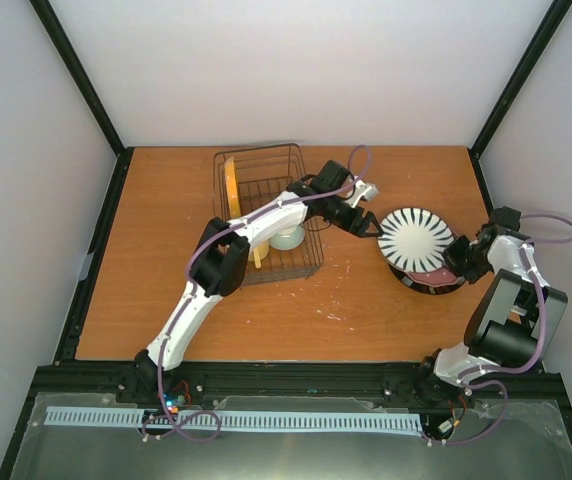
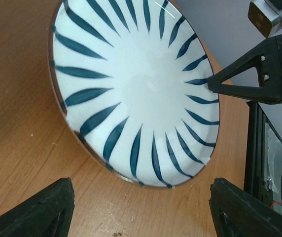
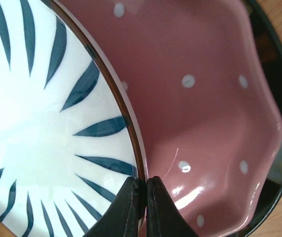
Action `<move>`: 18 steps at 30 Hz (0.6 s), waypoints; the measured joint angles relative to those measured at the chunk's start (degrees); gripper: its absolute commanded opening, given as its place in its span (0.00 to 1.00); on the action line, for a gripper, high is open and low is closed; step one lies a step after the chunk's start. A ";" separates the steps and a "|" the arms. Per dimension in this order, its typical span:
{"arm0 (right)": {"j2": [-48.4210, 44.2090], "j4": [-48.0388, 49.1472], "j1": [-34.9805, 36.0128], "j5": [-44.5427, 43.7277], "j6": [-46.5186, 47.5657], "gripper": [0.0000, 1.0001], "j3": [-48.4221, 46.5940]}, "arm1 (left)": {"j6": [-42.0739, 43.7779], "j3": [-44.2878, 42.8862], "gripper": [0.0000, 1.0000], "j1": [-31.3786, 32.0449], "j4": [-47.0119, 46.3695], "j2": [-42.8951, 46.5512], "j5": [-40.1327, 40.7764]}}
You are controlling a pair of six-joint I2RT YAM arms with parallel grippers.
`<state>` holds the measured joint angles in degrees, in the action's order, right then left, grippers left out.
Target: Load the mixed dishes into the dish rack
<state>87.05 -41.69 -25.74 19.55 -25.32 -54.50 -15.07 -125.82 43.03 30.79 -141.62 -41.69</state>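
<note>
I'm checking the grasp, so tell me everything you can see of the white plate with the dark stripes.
The striped plate is round, glossy and ceramic-looking, white with dark blue radial stripes and a thin brown rim. It is tilted up, partly over the pink plate. The right gripper is shut on its rim. The left gripper faces it with open fingers, not touching.
</note>
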 measured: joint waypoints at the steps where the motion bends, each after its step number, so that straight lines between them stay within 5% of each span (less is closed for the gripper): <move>1: -0.52 0.00 0.00 0.66 0.02 0.03 0.35 | -0.17 0.00 0.76 0.00 -0.13 -0.33 -0.24; 12: -3.23 -0.74 0.00 3.82 0.48 0.03 4.79 | -2.86 -0.76 0.74 0.04 -3.58 -3.80 -3.21; 18: -3.30 -0.81 -0.07 4.33 0.90 0.03 4.81 | -5.01 -1.09 0.56 0.17 -5.33 -6.05 -4.92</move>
<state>83.74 -42.50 -25.80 23.88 -24.43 -49.69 -20.08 -126.91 43.20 25.45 -147.68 -46.61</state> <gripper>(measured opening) 0.031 0.616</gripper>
